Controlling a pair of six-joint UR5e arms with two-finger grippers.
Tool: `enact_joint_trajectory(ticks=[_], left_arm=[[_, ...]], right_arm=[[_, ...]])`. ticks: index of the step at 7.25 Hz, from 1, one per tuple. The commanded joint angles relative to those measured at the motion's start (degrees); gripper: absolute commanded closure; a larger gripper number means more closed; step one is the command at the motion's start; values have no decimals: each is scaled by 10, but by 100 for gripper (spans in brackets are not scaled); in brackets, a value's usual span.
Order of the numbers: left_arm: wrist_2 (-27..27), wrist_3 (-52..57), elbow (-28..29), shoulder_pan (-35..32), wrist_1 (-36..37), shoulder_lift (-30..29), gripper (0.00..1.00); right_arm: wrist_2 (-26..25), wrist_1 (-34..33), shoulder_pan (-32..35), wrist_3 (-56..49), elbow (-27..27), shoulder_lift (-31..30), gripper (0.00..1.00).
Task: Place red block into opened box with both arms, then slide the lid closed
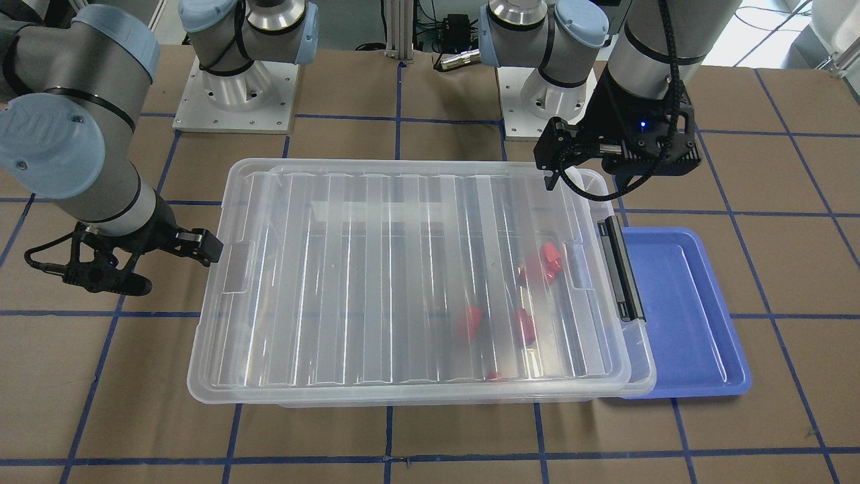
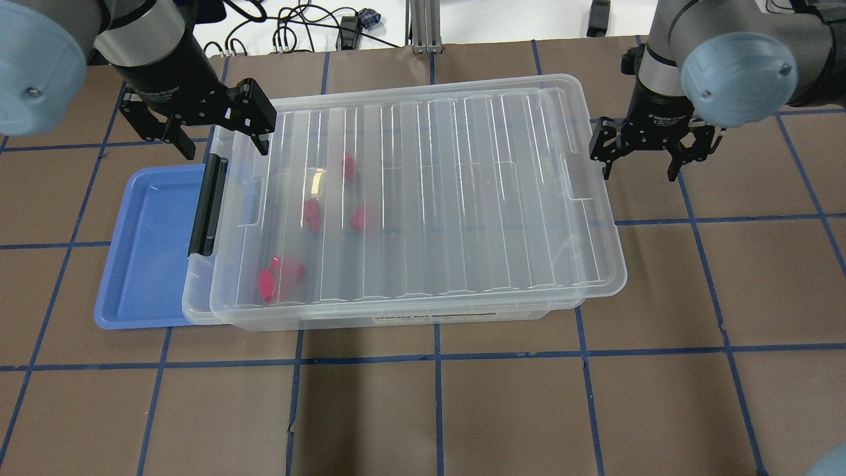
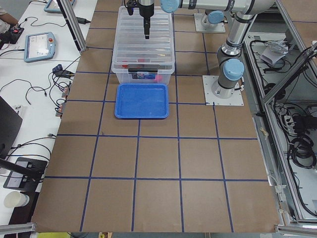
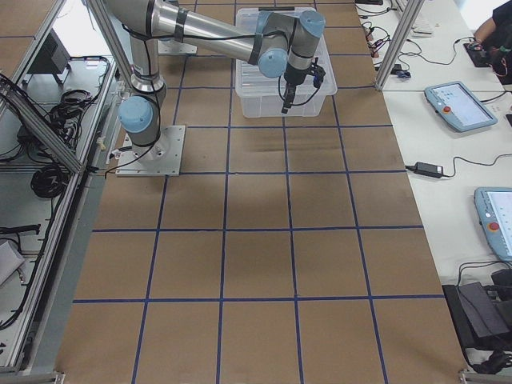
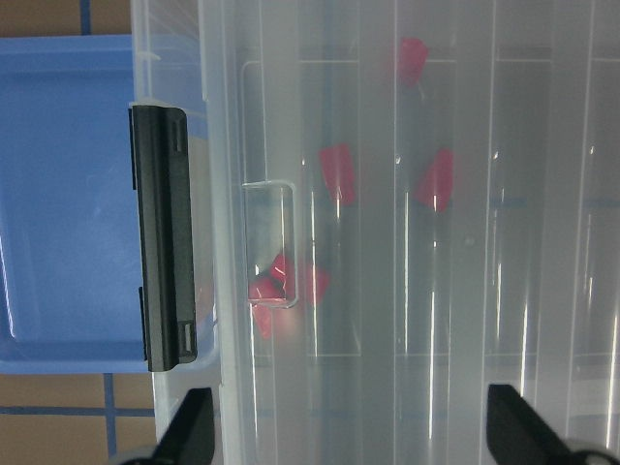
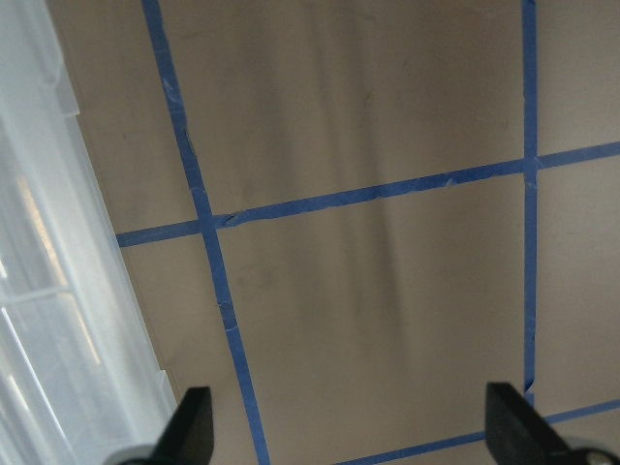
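Observation:
The clear box (image 2: 198,311) sits mid-table, its black bar (image 2: 206,205) at the end on my left. The ribbed clear lid (image 2: 462,198) lies flat on it, shifted slightly toward my right, so a strip of box shows by the bar. Several red blocks (image 2: 312,215) lie inside under the lid, also visible in the front view (image 1: 547,259). My left gripper (image 2: 221,142) (image 5: 351,431) hovers open and empty over the box's far corner at the bar end. My right gripper (image 2: 638,165) (image 6: 351,431) hangs open and empty over the table just beyond the lid's other short end.
A blue tray (image 2: 145,251) lies on the table against the box's bar end, partly under it. Brown paper with blue tape lines (image 2: 436,357) covers the table. Both arm bases (image 1: 235,94) stand behind the box.

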Motion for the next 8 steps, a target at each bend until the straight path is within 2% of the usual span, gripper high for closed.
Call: enact_joint_trajectory(ticks=[1, 8], left_arm=[[2, 0, 1, 0, 0, 5, 0], [0, 7, 1, -4, -1, 7, 0]], right_arm=[[7, -1, 6, 3, 0, 0, 0], [20, -6, 5, -3, -17, -5, 0]])
